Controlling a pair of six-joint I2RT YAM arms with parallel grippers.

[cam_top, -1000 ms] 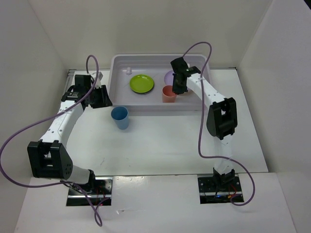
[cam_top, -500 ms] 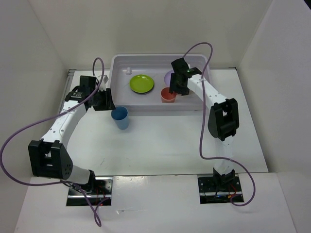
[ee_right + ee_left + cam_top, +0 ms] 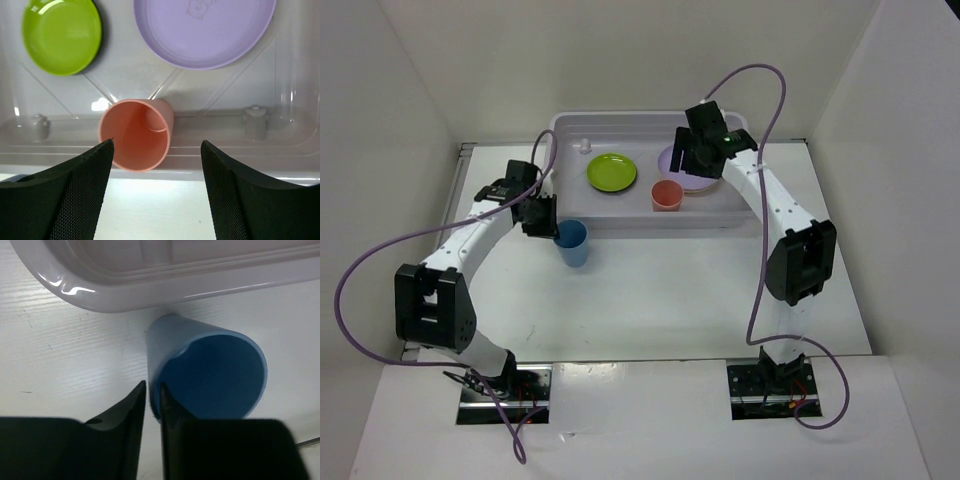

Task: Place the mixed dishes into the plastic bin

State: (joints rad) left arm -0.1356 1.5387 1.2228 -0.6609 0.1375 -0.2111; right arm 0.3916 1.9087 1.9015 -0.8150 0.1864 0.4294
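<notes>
The blue cup [image 3: 571, 241] [image 3: 210, 372] stands upright on the table just in front of the plastic bin [image 3: 560, 125] [image 3: 150, 285]. My left gripper [image 3: 552, 228] [image 3: 152, 385] is shut on the cup's left wall, one finger outside and one inside the rim. In the bin sit a lime-green plate [image 3: 611, 171] [image 3: 61, 34], a lavender plate [image 3: 672, 160] [image 3: 205, 30] and an upright coral-pink cup [image 3: 667, 194] [image 3: 136, 135]. My right gripper [image 3: 688, 160] [image 3: 157, 144] hangs open above the coral cup, clear of it.
A small white knob [image 3: 584, 146] sits at the bin's back left. White walls close in the table on the left, back and right. Purple cables loop from both arms.
The right gripper opened, left the coral-pink cup standing in the bin and lifted back. The left gripper moved right to the blue cup and closed on its wall.
</notes>
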